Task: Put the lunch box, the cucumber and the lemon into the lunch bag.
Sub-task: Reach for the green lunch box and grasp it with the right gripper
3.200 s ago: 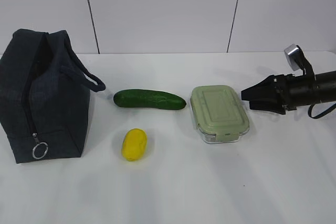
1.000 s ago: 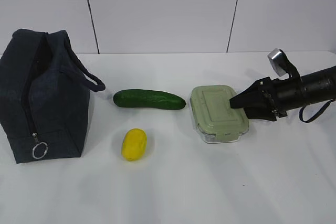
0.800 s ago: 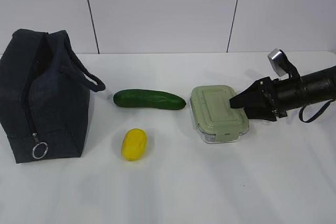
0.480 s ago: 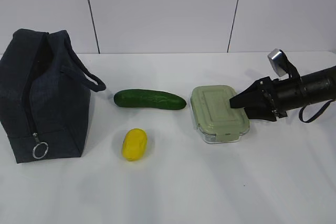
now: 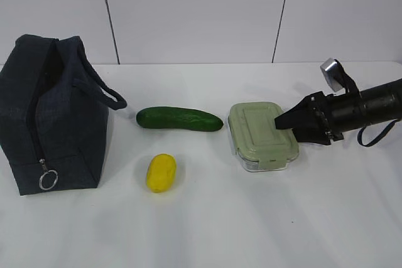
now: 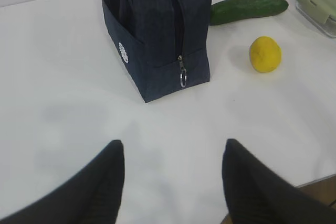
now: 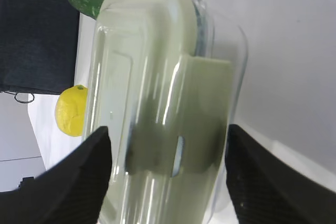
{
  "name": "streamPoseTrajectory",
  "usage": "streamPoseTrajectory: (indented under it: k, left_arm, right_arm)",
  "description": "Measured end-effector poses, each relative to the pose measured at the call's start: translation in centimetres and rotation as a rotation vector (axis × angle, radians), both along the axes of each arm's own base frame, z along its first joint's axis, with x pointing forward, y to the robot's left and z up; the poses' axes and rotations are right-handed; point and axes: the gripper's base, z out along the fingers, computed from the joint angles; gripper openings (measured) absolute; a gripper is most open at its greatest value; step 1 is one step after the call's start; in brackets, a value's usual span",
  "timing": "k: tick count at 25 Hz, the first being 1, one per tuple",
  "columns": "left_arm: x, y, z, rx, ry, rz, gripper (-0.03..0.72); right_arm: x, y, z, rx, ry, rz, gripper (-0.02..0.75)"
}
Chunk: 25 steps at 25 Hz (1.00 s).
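lunch box (image 5: 261, 135): clear glass, sage-green snap lid, set on table right of cucumber (image 5: 179, 118) | right gripper (image 5: 281, 122): jaws spread apart, straddling its right end, nothing clamped

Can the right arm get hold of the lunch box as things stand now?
Probably yes. The right gripper is at the right end of the lunch box, jaws open on either side of it in the wrist view, and nothing lies between. The cucumber and lemon lie clear, further left.
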Motion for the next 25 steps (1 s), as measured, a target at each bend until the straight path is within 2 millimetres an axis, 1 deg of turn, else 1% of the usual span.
streamPoseTrajectory:
  k: [11,17,25]
  left_arm:
    - [0.0,0.0,0.0,0.0,0.0,0.0,0.431]
    - [0.0,0.0,0.0,0.0,0.0,0.0,0.431]
    - [0.0,0.0,0.0,0.0,0.0,0.0,0.431]
  right_arm:
    - [0.04,0.01,0.03,0.004,-0.001,-0.004,0.515]
    - [0.04,0.83,0.03,0.004,-0.001,0.016,0.515]
    - [0.04,0.83,0.03,0.004,-0.001,0.016,0.515]
